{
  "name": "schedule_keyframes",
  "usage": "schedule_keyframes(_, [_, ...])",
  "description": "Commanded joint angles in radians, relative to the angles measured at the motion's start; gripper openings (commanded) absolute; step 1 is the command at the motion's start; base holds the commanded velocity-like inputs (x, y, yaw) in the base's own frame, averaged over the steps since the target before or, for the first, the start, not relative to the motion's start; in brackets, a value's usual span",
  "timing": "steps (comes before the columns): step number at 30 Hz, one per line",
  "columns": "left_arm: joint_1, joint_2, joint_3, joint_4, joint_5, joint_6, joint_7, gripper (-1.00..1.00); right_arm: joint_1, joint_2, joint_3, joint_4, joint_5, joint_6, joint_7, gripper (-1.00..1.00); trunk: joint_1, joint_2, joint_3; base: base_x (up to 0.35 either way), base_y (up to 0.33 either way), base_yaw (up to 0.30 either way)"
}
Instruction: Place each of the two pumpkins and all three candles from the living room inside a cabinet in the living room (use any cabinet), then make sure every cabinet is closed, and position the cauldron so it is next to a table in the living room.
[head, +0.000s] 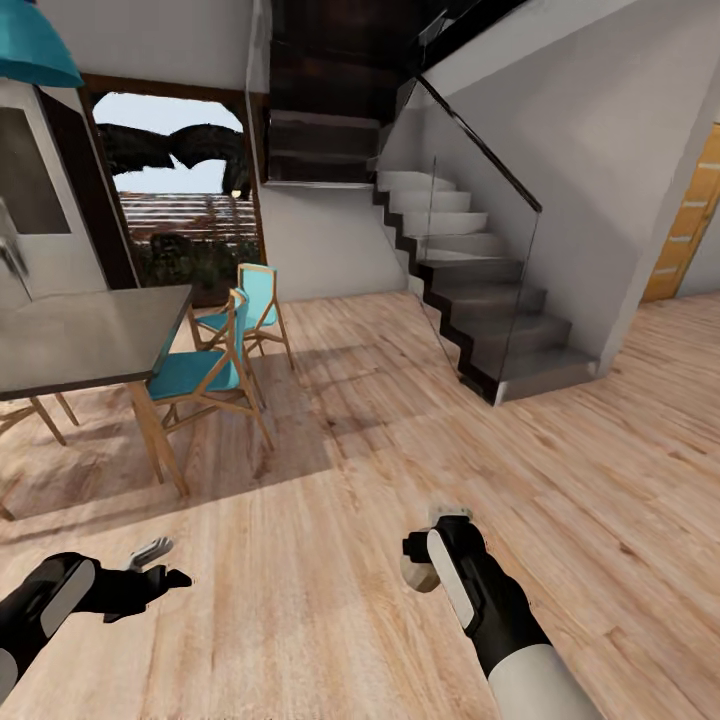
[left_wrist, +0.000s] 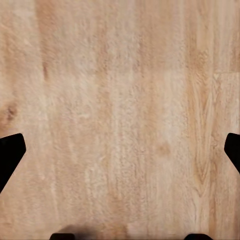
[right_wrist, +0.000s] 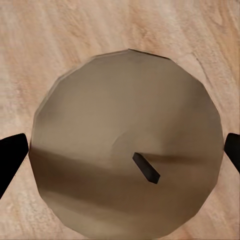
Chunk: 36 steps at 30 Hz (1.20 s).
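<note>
**Candle in hand, out on the open floor**

The right gripper (head: 428, 560) is clamped on a beige candle (right_wrist: 127, 145); its round top and dark wick face the right wrist camera, a black fingertip at either side. The left gripper (head: 160, 565) hangs spread and empty over the pale wood floor (left_wrist: 120, 100). Ahead stand a grey dining table (head: 80, 335), teal chairs (head: 205, 370) and a staircase (head: 470, 290).

A candle (right_wrist: 127, 145), a stubby beige-tan cylinder with a faceted round outline and a short dark wick (right_wrist: 146, 168) leaning off its middle, sits between the right gripper's (head: 432, 545) fingers above the wood floor; from the head view its pale side (head: 420, 575) shows beside the gripper
</note>
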Motion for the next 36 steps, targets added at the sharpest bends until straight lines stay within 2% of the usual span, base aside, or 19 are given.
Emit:
schedule_keyframes(1, [-0.001,0.001,-0.004,0.0,-0.005,0.0,-0.006,1.0,-0.001,0.0,0.001,-0.001,-0.009,0.003,-0.009,-1.0,0.0,0.0,-0.001,0.0,0.0,0.291])
schedule_keyframes(19, [-0.001,0.002,-0.005,0.001,-0.005,0.0,0.001,1.0,-0.001,0.0,0.001,0.0,-0.009,0.003,-0.009,-1.0,-0.065,0.119,0.052,0.0,0.0,0.291])
schedule_keyframes(23, [-0.001,0.002,-0.003,0.001,-0.005,-0.004,0.098,1.0,-0.001,0.0,0.001,0.0,-0.009,0.003,-0.009,-1.0,-0.081,0.147,0.065,0.0,0.0,0.291])
schedule_keyframes(26, [-0.001,0.001,-0.002,0.001,-0.001,-0.009,0.206,1.0,-0.001,0.0,0.001,0.0,-0.009,0.003,-0.009,-1.0,-0.092,0.168,0.074,0.0,0.0,0.291])
schedule_keyframes(28, [-0.001,0.001,-0.001,0.002,0.002,-0.011,0.25,1.0,-0.001,0.0,0.001,0.0,-0.009,0.003,-0.009,-1.0,-0.092,0.168,0.074,0.0,0.0,0.291])
schedule_keyframes(36, [-0.001,0.001,0.011,-0.001,0.006,-0.012,0.267,1.0,-0.001,0.0,0.001,0.002,-0.008,0.003,-0.009,-1.0,-0.092,0.168,0.074,0.0,0.0,0.291])
